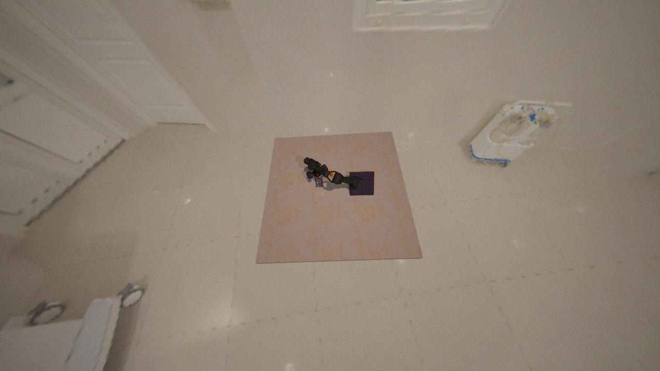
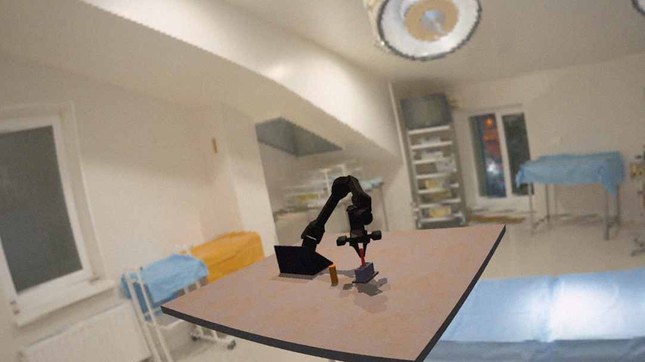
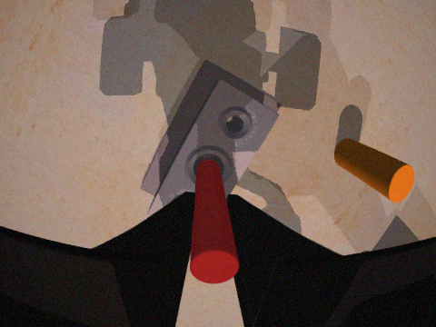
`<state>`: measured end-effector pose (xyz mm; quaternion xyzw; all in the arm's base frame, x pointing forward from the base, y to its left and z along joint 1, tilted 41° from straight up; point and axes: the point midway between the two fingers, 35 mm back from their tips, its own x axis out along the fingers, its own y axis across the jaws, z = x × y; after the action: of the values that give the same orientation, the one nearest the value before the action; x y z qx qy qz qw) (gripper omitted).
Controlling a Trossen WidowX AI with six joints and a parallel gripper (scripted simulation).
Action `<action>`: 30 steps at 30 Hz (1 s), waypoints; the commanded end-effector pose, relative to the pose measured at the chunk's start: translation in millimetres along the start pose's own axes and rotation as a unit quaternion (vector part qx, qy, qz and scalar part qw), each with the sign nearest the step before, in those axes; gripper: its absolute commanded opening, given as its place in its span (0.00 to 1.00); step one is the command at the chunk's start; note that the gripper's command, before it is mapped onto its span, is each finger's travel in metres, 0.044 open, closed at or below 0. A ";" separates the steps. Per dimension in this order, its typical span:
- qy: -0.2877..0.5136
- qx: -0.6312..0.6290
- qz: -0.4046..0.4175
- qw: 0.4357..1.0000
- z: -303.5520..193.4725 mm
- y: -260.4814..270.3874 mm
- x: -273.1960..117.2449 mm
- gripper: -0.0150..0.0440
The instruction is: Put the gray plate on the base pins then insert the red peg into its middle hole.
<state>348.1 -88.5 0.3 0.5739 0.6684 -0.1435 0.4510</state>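
Two black fingers of the gripper (image 3: pixel 209 303) clamp the red peg (image 3: pixel 213 224), narrowly apart, upright over the gray plate (image 3: pixel 227 127) on its base; peg tip meets the middle hole. Orange cylinder (image 3: pixel 376 169) stands nearby. No readable writing shows.
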 end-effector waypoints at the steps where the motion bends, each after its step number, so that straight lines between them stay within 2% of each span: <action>1: 0.001 0.002 0.000 1.000 0.6 -0.6 1.1 0.25; 21: 0.001 0.001 -0.001 1.000 0.7 -0.3 1.8 0.25; 27: 0.001 0.001 -0.001 1.000 0.7 -0.3 1.8 0.51; 30: 0.001 0.001 -0.001 1.000 0.7 -0.3 1.8 0.51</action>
<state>348.4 -87.8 -1.6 0.5741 0.6690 -0.1441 0.4495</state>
